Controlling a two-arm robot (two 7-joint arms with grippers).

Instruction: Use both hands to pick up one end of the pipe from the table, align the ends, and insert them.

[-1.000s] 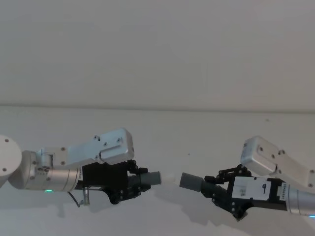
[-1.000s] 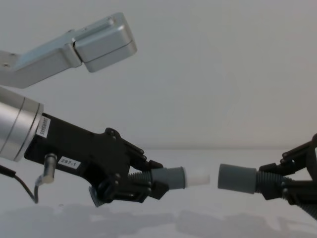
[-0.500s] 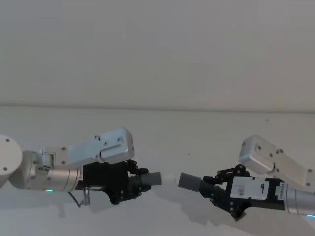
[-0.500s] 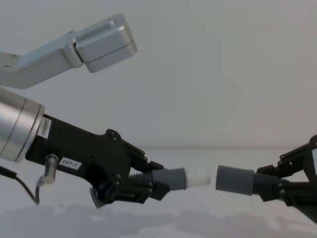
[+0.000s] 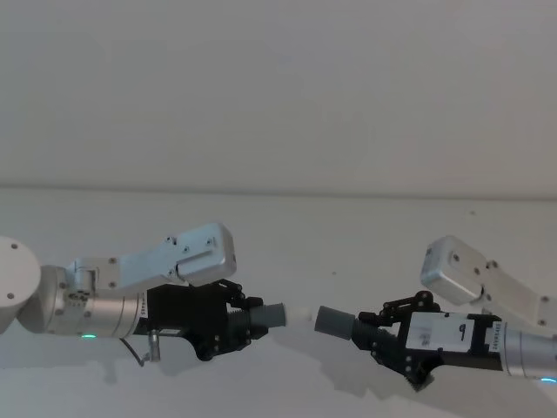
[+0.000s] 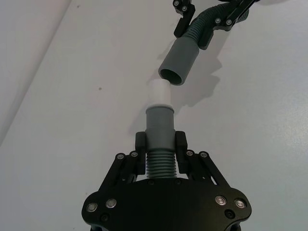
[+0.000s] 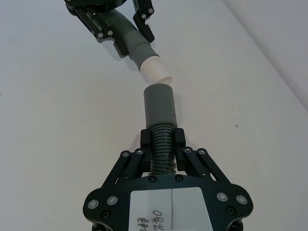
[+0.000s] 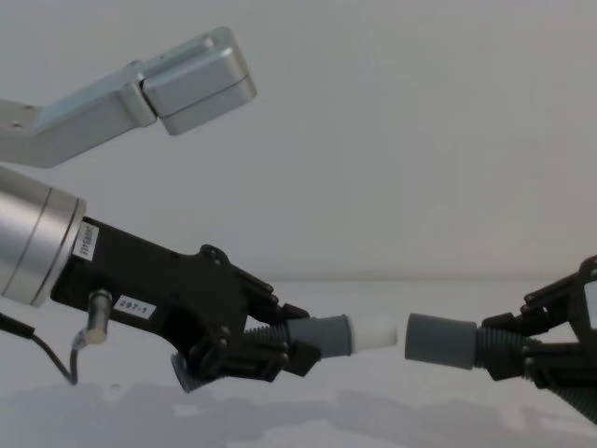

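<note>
While both pieces hang above the table (image 5: 365, 235), the step in hand looks like final alignment just before insertion. At about 8 o'clock in the head view, the left gripper (image 5: 233, 324) has its fingers pinched on the ribbed middle of the white-tipped pipe piece (image 8: 328, 335), whose white tip (image 8: 374, 334) points toward 3 o'clock. A narrow gap separates that tip from the open grey end (image 8: 437, 342) of the other pipe piece (image 5: 335, 322), so nothing is inserted yet. At about 4 o'clock, the right gripper (image 5: 376, 332) likewise has its fingers clamped on the ribbed part of its piece. Seen from the left wrist, the open end sits slightly off the tip's axis and is angled. My judgement: the next move calls for squaring the two axes, then closing the gap straight along them.
</note>
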